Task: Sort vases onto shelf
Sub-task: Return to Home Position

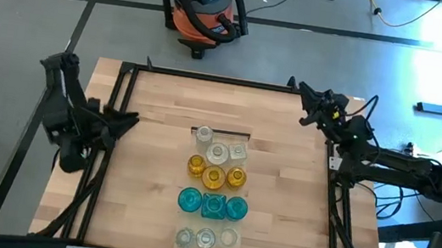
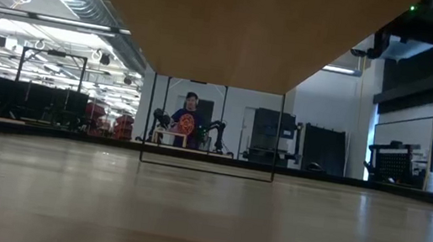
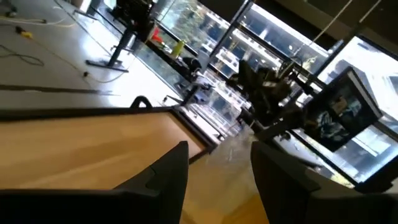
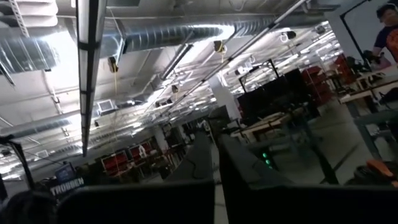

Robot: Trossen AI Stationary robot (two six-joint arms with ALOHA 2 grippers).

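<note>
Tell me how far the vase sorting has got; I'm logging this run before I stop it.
Done: twelve vases stand on the shelf in colour rows: clear, amber, teal, clear. In hand: nothing; the left end effector and right end effector sit empty at the table sides. Left: apparently only parking the arms.

Front clear vases perhaps indistinct.

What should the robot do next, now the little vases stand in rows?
Probably just settle into its rest pose. The vases stand in colour rows on the shelf, clear, amber, teal, clear; the left gripper hangs at the left edge of the table, the right gripper by its far right corner.
</note>
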